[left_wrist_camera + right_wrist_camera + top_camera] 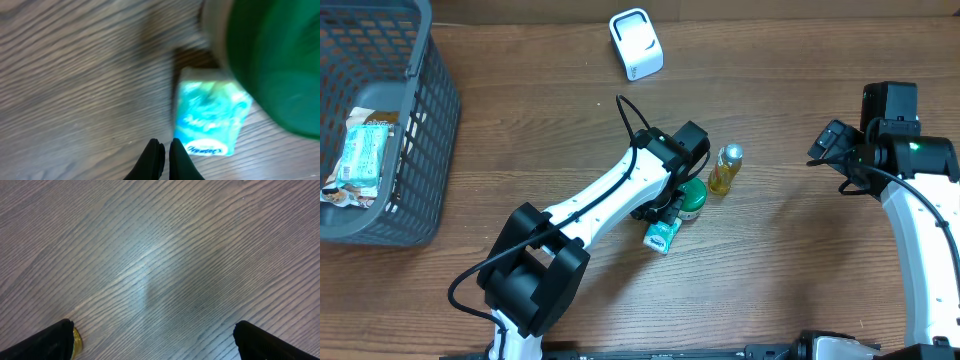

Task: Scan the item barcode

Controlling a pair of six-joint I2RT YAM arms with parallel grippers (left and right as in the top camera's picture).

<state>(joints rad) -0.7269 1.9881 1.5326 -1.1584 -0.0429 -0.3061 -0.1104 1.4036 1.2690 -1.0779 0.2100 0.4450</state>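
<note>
Logging containers first: we see a gray mesh basket (432, 150) at the left edge of the bench (790, 270), holding snack packets (362, 152). Left gripper (164, 148) is pressed together on nothing, just beside the teal carton (210, 117) mid-bench. A green-lidded jar (692, 197) and a yellow bottle (725, 168) sit close by. Right gripper (833, 142) is spread wide over bare wood. White scanner (636, 43) sits near the far edge.
</note>
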